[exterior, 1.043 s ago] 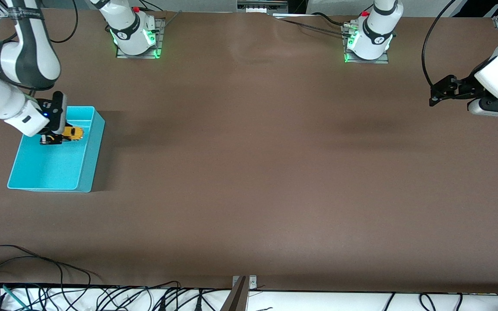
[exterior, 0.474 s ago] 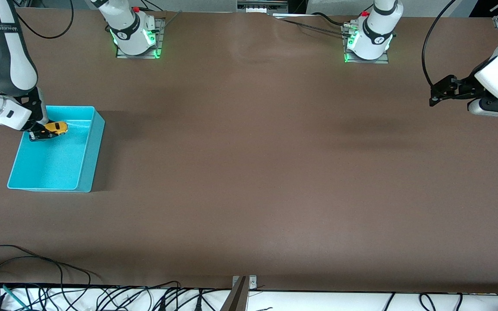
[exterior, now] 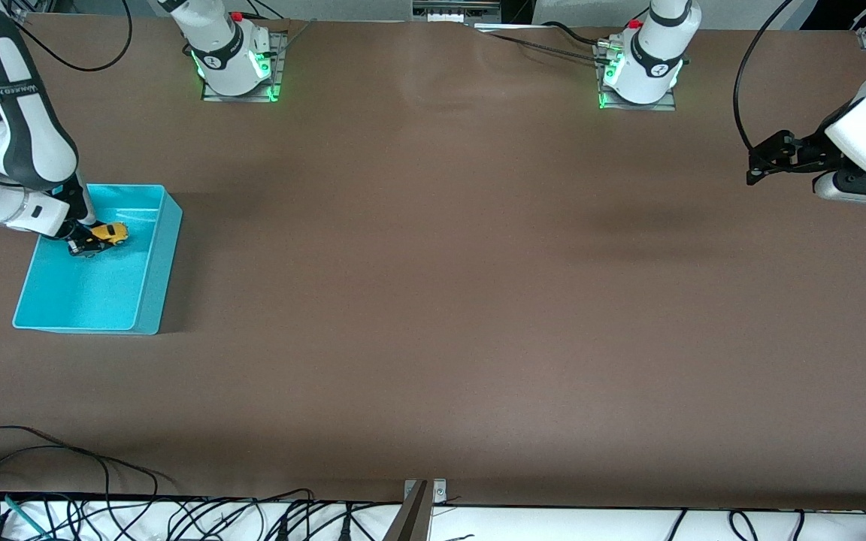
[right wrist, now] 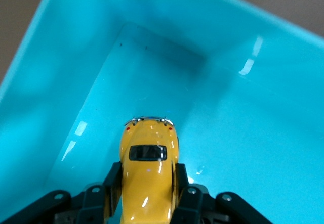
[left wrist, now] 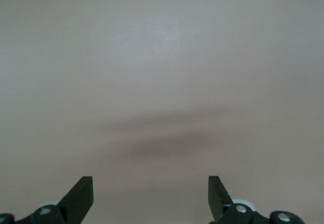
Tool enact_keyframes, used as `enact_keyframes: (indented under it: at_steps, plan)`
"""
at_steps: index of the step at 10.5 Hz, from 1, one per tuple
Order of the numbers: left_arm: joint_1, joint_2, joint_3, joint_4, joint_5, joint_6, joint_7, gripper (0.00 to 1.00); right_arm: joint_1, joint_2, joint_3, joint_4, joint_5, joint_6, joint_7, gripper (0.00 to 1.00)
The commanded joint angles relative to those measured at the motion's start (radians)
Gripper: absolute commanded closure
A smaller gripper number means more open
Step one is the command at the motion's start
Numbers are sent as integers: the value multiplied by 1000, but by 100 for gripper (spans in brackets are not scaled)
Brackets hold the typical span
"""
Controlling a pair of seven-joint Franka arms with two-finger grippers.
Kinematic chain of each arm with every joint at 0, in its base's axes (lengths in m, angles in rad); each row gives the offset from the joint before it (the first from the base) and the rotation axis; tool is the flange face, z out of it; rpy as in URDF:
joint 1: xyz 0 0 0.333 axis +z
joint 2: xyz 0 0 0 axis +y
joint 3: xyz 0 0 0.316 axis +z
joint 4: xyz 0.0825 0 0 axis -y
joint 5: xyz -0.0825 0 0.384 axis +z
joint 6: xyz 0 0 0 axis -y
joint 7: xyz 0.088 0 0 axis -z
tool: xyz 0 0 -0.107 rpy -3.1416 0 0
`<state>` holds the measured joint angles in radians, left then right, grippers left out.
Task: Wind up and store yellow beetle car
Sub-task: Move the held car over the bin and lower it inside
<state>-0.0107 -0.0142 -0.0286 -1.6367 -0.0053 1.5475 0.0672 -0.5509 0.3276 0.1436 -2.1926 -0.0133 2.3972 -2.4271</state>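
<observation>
Turquoise bin (exterior: pixel 155 259) at the right arm's end, walls hemming the right gripper (exterior: pixel 86 244) clamped on yellow beetle car (exterior: pixel 110 233), left gripper (exterior: pixel 760 161) spread wide, waiting over bare tabletop (exterior: pixel 440 300).

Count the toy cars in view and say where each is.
1. The yellow car is clamped in the right pincer inside the blue bin. No others are visible.

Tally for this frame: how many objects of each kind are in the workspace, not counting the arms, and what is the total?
Toy cars: 1, the yellow beetle car, held in the right gripper over the bin.
Bins: 1, the turquoise bin.
Total: 2
</observation>
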Motion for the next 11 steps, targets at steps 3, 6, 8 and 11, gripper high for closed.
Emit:
enact_keyframes:
  at_steps: [3, 6, 8, 11]
  plan:
    - [6, 10, -5, 23, -2, -4, -6, 0, -44, 25, 19, 4, 39, 11, -30, 74]
    - [8, 10, -5, 23, -5, -4, -6, 0, -47, 45, 8, 5, 167, 2, -38, 0]
    - [18, 10, -5, 23, -24, -4, -7, 0, -44, 21, 10, 13, 170, -42, -20, 0]
    - [18, 10, -5, 23, -24, -6, -7, 0, -38, -21, 19, 68, 170, -165, 77, 0]
